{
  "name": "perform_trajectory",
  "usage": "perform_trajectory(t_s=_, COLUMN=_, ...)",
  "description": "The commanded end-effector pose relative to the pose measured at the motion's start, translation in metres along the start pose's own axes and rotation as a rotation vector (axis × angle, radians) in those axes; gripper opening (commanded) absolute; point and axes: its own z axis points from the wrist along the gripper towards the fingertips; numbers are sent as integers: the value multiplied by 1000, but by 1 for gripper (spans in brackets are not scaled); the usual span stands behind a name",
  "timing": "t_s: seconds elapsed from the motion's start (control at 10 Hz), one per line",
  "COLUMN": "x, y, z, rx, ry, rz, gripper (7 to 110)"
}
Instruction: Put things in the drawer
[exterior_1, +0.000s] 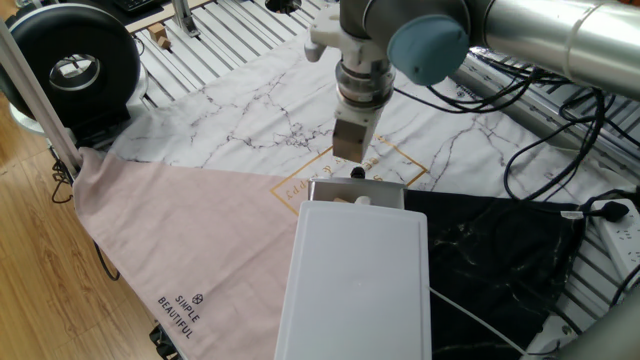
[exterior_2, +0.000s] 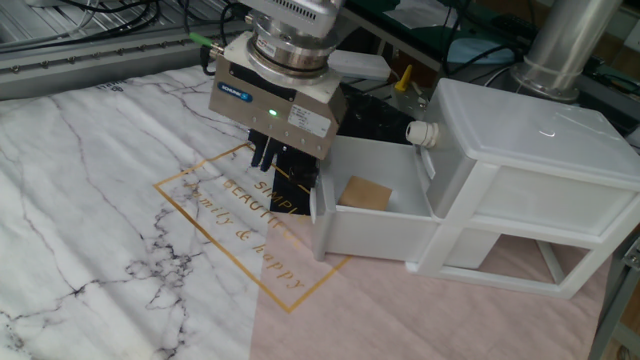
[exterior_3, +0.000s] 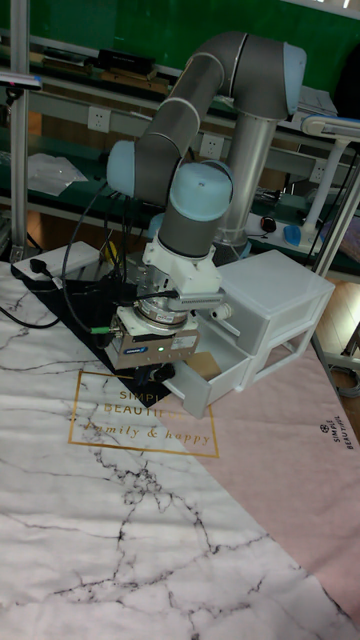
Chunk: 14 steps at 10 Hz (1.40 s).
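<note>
From one fixed view, the hand (exterior_1: 352, 162) hangs from the arm (exterior_1: 520, 25) just above the marble-patterned cloth (exterior_1: 250, 110), directly in front of the white drawer unit (exterior_1: 355, 275). The small dark knob (exterior_1: 357, 174) sits right below the hand's tip. Nearer the camera than the knob and the hand, a pale sliver of the wooden cube (exterior_1: 345, 198) shows inside the opened drawer. Far off to the hand's side, at the picture's top left corner, stands a round black device (exterior_1: 68, 65). From here I cannot tell whether the fingers are spread or pressed together.

From the other fixed view, the hand (exterior_2: 272, 160) is lowered beside the front panel of the pulled-out drawer (exterior_2: 372, 215), its dark fingers (exterior_2: 262, 155) pointing down over the gold lettering (exterior_2: 240, 225) on the cloth. The fingers look close together and grip nothing. The wooden cube (exterior_2: 365, 193) lies on the drawer's floor, just to the side of the hand, apart from it. The white drawer unit (exterior_2: 525, 185) lies beyond the cube.

In the tall fixed view, the hand (exterior_3: 152, 376) is mostly hidden beneath its grey body, at the upper edge of the gold frame (exterior_3: 140, 410). The open drawer (exterior_3: 205, 382) juts out right beside it, and a bit of the cube can be seen inside it.
</note>
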Motion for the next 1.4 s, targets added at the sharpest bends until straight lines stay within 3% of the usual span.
perform_trajectory(t_s=0.0, x=6, y=10, z=-4, rx=-84, ry=10, rz=-57, gripper=7)
perform_trajectory(t_s=0.3, x=1, y=7, z=-3, rx=-85, ry=-2, rz=-66, gripper=7)
perform_trajectory(t_s=0.7, x=-11, y=23, z=-2, rx=-153, ry=-32, rz=-75, gripper=7)
perform_trajectory(t_s=1.0, x=-14, y=9, z=11, rx=-98, ry=-24, rz=-74, gripper=7)
perform_trajectory(t_s=1.3, x=-15, y=15, z=12, rx=-124, ry=-26, rz=-84, gripper=7)
